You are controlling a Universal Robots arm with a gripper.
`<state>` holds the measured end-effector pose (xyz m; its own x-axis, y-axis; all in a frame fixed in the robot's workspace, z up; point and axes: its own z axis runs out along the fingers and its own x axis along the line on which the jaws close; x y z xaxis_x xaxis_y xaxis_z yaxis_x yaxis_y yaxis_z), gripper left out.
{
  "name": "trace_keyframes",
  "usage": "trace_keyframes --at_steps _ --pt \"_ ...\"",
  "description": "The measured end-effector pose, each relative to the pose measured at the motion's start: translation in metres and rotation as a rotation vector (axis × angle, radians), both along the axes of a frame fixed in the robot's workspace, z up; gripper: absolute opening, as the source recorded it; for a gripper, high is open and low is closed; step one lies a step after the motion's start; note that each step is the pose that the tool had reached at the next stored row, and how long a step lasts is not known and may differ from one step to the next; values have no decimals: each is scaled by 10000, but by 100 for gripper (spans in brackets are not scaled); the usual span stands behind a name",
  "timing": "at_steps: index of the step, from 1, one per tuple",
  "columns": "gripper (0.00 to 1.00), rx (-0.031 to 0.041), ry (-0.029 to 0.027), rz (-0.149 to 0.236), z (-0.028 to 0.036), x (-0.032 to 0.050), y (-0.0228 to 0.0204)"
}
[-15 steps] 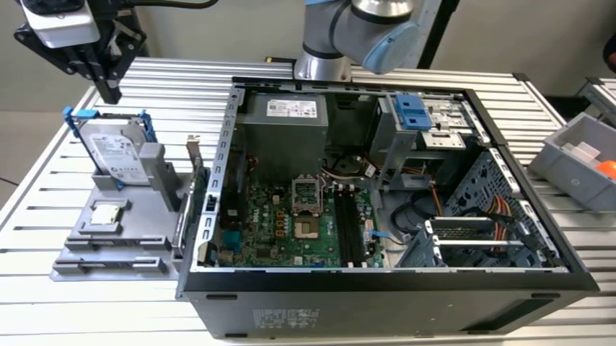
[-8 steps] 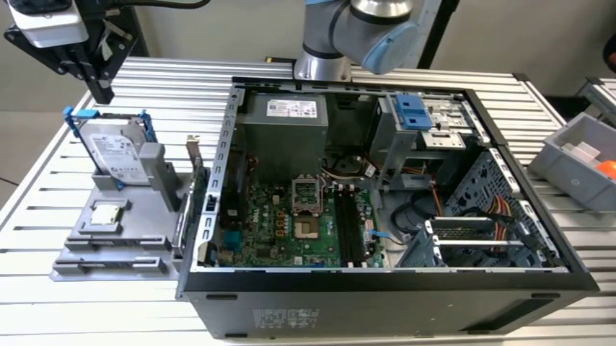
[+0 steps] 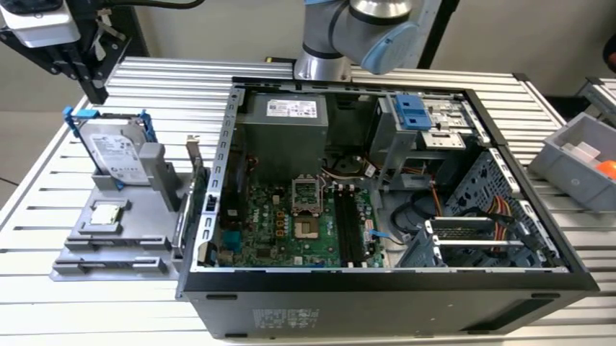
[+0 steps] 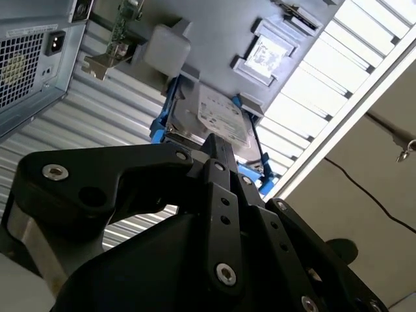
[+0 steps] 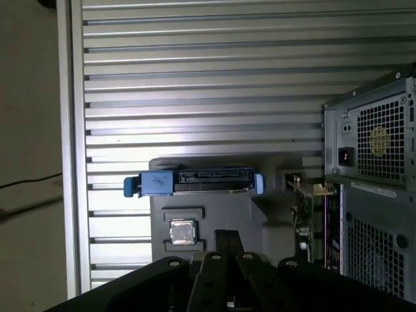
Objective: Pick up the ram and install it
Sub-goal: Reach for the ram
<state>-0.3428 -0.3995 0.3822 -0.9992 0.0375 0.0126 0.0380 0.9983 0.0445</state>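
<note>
End effector (image 4: 218, 149) pressed together, holding nothing, hovering over hard drive (image 3: 117, 155) on gray fixture (image 3: 144, 258), at the exterior view's left of PC case (image 3: 385, 292). Ram (image 4: 296, 14) seems to be the dark strip in fixture slot just past CPU (image 3: 106, 214); not certain.

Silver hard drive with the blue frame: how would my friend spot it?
Find the big open black computer case; on the exterior view's left of it sits a grey plastic holder. The silver hard drive stands on edge in it, the only part there with a bright blue frame.
</note>
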Motion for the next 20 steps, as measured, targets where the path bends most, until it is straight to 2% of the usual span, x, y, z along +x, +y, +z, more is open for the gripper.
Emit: trace_keyframes --at_steps 6,10,17,20 --pt "0 0 0 37 0 -3 0" --pt "0 -1 8 35 1 -3 -30" --pt "0 1 6 36 0 -2 -165" --pt "0 0 7 37 0 -3 -244"
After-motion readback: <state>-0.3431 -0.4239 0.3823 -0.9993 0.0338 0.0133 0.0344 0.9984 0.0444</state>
